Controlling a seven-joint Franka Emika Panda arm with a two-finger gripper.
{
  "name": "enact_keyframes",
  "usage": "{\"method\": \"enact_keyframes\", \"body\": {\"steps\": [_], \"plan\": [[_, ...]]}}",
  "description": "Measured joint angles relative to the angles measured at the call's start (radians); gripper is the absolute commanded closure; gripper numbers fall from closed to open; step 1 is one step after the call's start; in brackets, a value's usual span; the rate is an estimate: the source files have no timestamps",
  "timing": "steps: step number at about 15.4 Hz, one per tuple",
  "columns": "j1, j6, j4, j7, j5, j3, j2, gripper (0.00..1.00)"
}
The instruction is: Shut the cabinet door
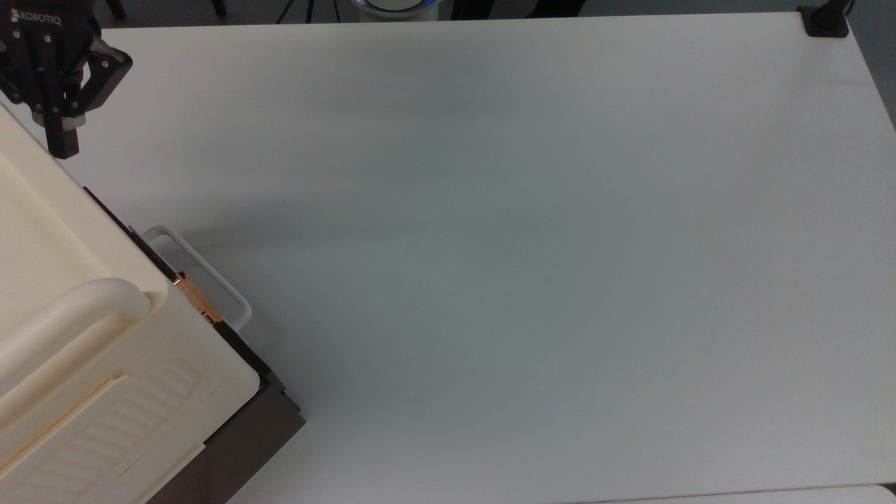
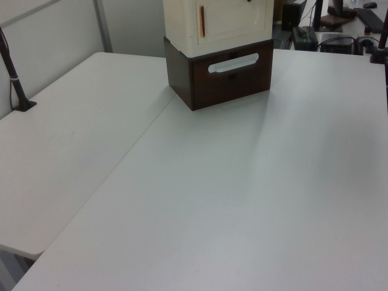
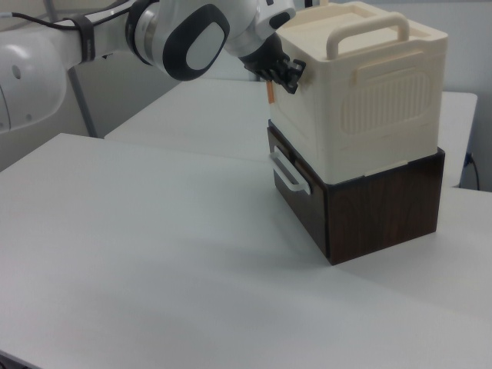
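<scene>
**Door flush against the cabinet front**

In the top view's upper left my black two-finger gripper (image 1: 64,143) hangs by the cream plastic cabinet (image 1: 84,336), fingers pressed together on nothing. In the left view the flat cream cabinet door (image 2: 233,18) with its recessed inset lies shut in the front, above the dark brown drawer front (image 2: 233,76) with its white loop handle (image 2: 233,62).

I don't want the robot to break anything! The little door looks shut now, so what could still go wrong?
Two things, maybe. The gripper sits right at the front of the cream cabinet, so pushing further could shove it off the dark brown drawer box it stands on. Also, the cabinet door looks flush in the left view, but I cannot tell if it latched, so it might swing open again.
</scene>
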Motion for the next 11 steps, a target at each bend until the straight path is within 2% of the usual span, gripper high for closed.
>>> {"method": "enact_keyframes", "body": {"steps": [5,11], "plan": [[0.001,-0.005,0.001,0.001,0.0,0.003,0.0,1.0],[0.019,-0.191,0.001,0.001,-0.019,0.047,-0.007,1.0]]}}
